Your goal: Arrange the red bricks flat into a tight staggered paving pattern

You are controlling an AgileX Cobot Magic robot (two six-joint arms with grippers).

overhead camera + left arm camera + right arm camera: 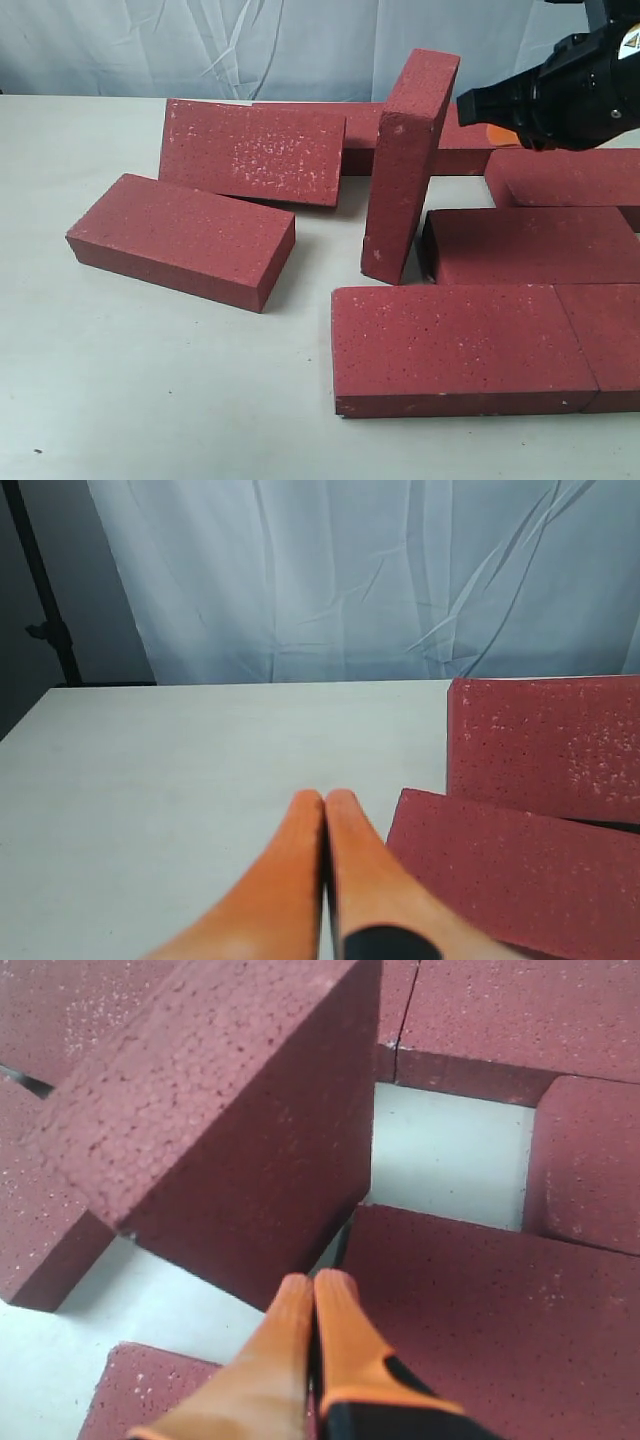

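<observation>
Several red bricks lie on the white table point(150, 380). One red brick point(410, 165) stands on end in the middle, leaning slightly. Another point(255, 150) is tilted up at the back left, and one point(180, 240) lies flat at the left. Flat bricks fill the right: two in front point(460, 345) point(610, 340), one behind them point(535, 245), and more further back point(570, 175). My right gripper point(490, 128) is shut and empty, just right of the standing brick's top. In the right wrist view its tips point(315, 1282) are close to that brick point(220, 1110). The left gripper point(325, 800) is shut, empty, over bare table beside the left bricks point(510, 870).
A pale cloth backdrop point(200, 45) hangs behind the table. Two bricks lie flat end to end at the back, behind the standing one. Bare table shows at the front left and in a gap point(450, 1165) between the flat bricks on the right.
</observation>
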